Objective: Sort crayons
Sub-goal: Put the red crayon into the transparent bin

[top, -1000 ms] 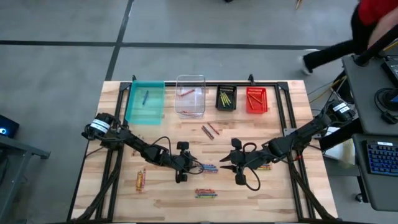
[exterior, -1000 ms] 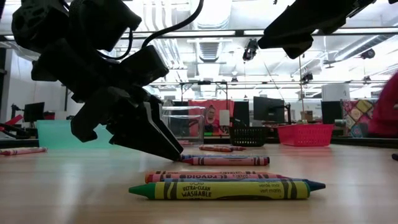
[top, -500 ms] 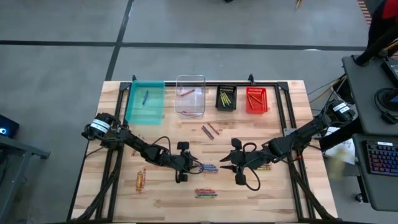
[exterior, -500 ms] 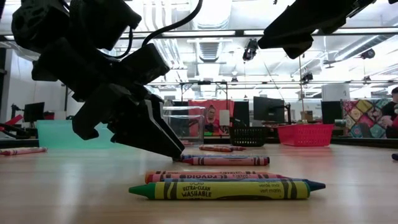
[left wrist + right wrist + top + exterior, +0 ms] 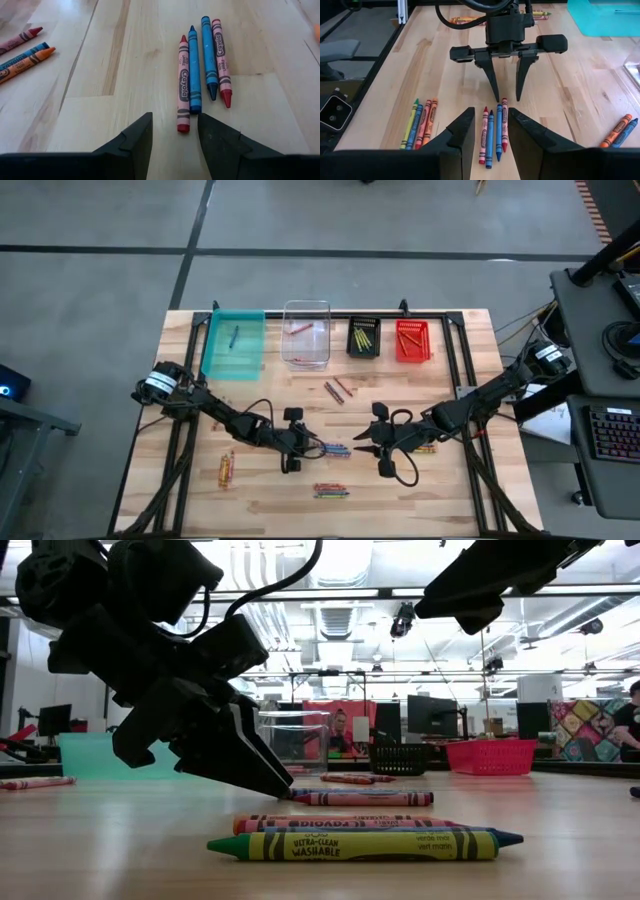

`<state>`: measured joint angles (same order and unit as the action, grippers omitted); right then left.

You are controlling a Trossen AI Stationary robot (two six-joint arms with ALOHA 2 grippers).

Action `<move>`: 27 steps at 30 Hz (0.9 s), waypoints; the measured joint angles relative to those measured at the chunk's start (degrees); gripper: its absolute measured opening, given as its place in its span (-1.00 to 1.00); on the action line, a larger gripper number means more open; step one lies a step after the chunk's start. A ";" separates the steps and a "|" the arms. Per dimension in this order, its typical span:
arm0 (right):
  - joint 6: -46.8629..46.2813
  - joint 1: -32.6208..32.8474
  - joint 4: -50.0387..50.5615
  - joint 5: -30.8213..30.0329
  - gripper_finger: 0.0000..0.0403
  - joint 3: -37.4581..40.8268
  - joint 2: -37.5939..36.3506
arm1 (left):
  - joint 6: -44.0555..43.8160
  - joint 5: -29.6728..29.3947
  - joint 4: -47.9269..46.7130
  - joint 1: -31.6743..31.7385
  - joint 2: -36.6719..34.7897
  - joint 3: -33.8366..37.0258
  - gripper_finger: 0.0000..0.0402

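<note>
The left hand (image 5: 303, 450) is held low over the middle of the tabletop (image 5: 260, 500), its fingers (image 5: 493, 85) apart and empty, pointed at a row of four crayons (image 5: 202, 70) lying side by side just ahead of the fingertips: two red and two blue. The right hand (image 5: 366, 442) is seen facing it from the other side of that row, fingers likewise apart and holding nothing. Bare wood is left between the hands and the far edge, where four bins are lined up: a teal bin (image 5: 234, 343) with one blue crayon, a clear bin (image 5: 306, 335) with some red crayons, a black bin (image 5: 363, 338) with several yellow ones, and a red bin (image 5: 412, 340) whose contents cannot be counted. Three more crayons (image 5: 338, 390) are seen in the open space before the bins, a small bundle (image 5: 331, 491) near the front edge, another bundle (image 5: 227, 468) towards the left edge, and a few beside the right arm
</note>
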<state>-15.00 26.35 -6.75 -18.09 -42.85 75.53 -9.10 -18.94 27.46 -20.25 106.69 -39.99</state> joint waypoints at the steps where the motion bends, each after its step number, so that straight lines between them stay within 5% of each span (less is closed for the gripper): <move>1: 0.00 0.00 -0.01 0.00 -0.49 0.00 0.00 | -0.02 0.00 0.00 0.00 0.00 0.00 -0.31; 27: 0.02 0.00 0.01 0.02 -0.49 0.02 0.01 | -0.04 0.00 0.87 -0.01 0.00 0.02 -0.31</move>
<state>-14.98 26.35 -6.74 -18.06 -42.83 75.54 -9.15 -18.94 28.34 -20.26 106.69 -39.97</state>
